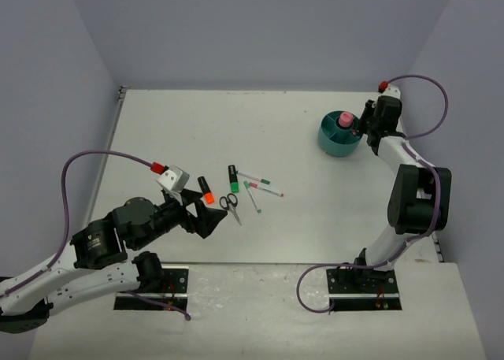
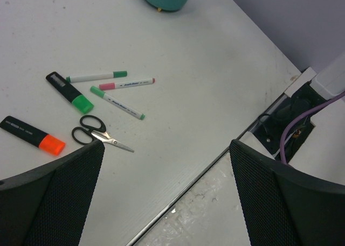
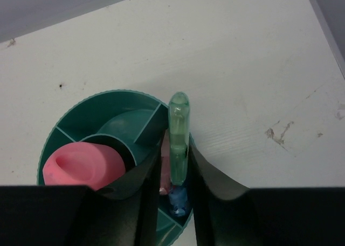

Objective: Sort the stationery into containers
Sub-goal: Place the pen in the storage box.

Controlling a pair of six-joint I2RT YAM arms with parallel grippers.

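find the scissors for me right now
Top view: the scissors lie left of centre, just right of the orange highlighter, below the green highlighter.

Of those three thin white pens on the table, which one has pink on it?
The pen with the pink cap and tip, lying between the two green-capped pens.

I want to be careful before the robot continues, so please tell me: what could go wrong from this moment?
1. The translucent green pen sits between the fingers of the right hand, right at the teal organizer's rim. If let go here, it might tip outward onto the table.
2. The open left hand hovers well above the scissors, which lie close to the orange highlighter; reaching down and closing could catch or push both.
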